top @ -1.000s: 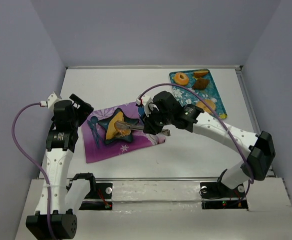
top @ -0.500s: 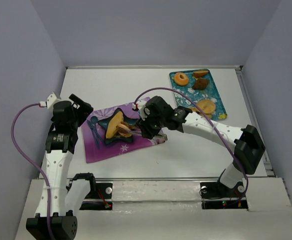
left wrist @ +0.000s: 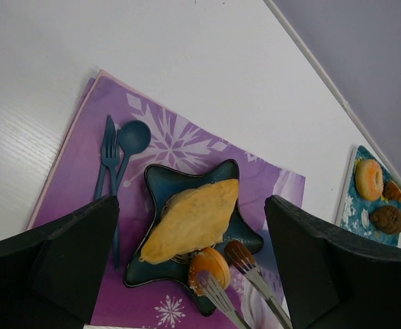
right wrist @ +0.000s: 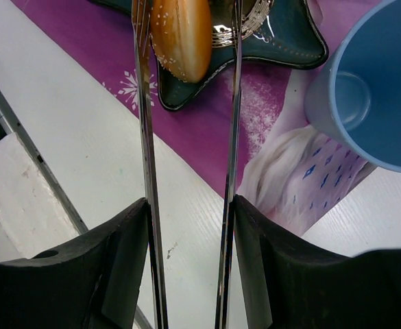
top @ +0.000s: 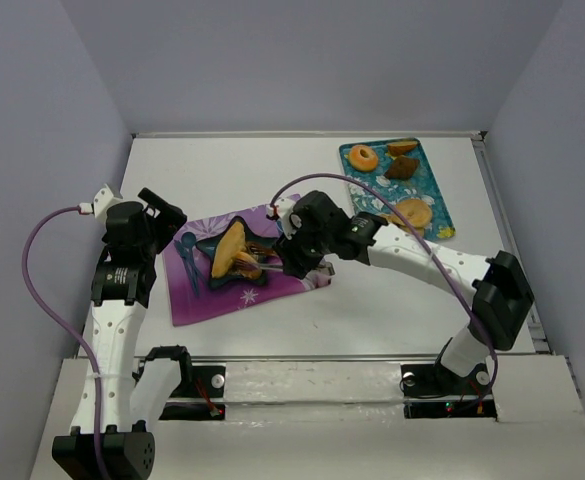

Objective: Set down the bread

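Right gripper (right wrist: 186,41) | tongs parted | bun (right wrist: 181,34) touching left tine

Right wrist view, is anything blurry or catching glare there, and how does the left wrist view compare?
Right wrist view: the blue cup close to the lens is soft, the tongs show bright glints. Left wrist view: the star plate and bread are sharp, while the dark claw fingers are blurred.

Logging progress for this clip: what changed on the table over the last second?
The right gripper moved down towards the small round bread on the star plate. The tongs now stand apart around it; contact unclear. The left gripper, the long bread and the pastry tray stayed put.
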